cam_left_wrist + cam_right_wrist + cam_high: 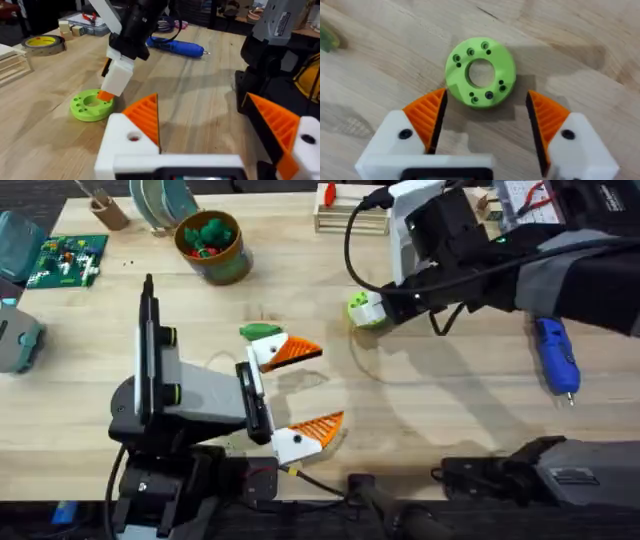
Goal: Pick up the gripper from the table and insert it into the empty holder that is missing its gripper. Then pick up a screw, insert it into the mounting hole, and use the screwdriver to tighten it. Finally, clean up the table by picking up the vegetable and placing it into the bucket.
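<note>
Right gripper (484,117) observed spread, green disc (480,72) just beyond fingertips, ungrasped. Left gripper (306,390) noted spread, nothing held.

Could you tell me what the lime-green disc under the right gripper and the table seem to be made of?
The lime-green disc looks like matte moulded or printed plastic: uniform colour, crisp small holes, no shine. The table looks like light wood, or a wood-look laminate, with visible grain streaks and a smooth satin surface.
</note>
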{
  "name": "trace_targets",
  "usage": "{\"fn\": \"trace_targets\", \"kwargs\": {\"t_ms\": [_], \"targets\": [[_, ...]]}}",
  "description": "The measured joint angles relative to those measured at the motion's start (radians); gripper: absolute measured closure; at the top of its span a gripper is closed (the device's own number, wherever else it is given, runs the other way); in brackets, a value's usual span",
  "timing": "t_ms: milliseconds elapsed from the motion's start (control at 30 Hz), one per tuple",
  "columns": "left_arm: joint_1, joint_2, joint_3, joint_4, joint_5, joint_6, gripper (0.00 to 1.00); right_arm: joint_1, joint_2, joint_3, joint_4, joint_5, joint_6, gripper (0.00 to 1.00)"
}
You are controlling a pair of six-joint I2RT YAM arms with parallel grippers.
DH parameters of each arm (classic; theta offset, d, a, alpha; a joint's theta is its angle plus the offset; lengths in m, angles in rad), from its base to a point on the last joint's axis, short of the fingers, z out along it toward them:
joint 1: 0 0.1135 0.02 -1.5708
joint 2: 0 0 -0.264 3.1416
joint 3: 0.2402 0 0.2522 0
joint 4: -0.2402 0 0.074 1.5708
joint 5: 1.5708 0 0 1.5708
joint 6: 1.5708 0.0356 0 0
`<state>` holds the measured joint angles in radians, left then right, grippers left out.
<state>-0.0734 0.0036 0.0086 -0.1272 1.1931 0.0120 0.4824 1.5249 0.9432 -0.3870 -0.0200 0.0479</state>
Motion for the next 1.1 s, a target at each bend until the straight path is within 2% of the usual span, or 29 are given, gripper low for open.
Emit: {"fn": "trace_targets", "kwargs": {"t_ms": [200, 567, 1033, 1100], "targets": [[0.000, 0.000, 0.000, 0.000, 0.000, 0.000, 0.007, 0.001, 0.014, -0.001, 0.011, 0.000, 0.006, 0.246], [0.000, 0.000, 0.000, 0.000, 0.000, 0.000, 0.008, 0.002, 0.050, -0.004, 0.018, 0.000, 0.008, 0.258], [0.000, 0.000, 0.000, 0.000, 0.000, 0.000, 0.007, 0.006, 0.073, -0.004, 0.067, -0.003, 0.009, 0.375], [0.000, 0.000, 0.000, 0.000, 0.000, 0.000, 0.007, 0.007, 0.073, -0.004, 0.067, -0.003, 0.008, 0.419]]}}
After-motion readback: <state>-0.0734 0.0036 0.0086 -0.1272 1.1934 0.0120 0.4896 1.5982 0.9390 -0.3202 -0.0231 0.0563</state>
